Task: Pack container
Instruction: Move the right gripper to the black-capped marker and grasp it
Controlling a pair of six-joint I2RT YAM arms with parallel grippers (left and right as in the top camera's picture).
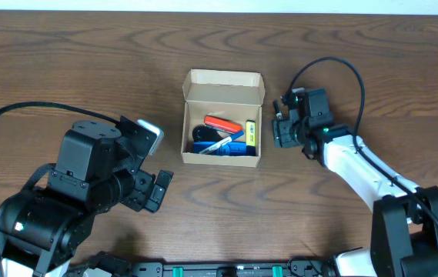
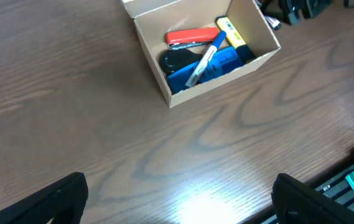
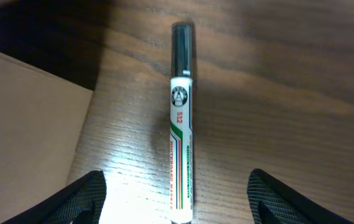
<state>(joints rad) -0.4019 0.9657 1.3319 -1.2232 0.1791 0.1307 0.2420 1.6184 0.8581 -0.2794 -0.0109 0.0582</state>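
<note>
Straddling a whiteboard marker (image 3: 181,124) that lay flat on the tabletop (image 1: 88,61), the right hand (image 1: 282,131) stood open, its fingers (image 3: 80,202) to either side and gripping nothing; we judged this a line-up for pickup. It hovered just beside the container (image 1: 222,159), which sat open mid-tabletop with a blue marker (image 2: 208,62) and a yellow highlighter (image 2: 234,34) inside. We found the left hand (image 1: 157,190) wide open, empty, well apart, out of the way.

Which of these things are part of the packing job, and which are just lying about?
Part of the job: the container; the red item, yellow highlighter and blue marker inside it; the whiteboard marker on the table beside it.
Not part of it: wooden table; black cable on the right arm.
</note>
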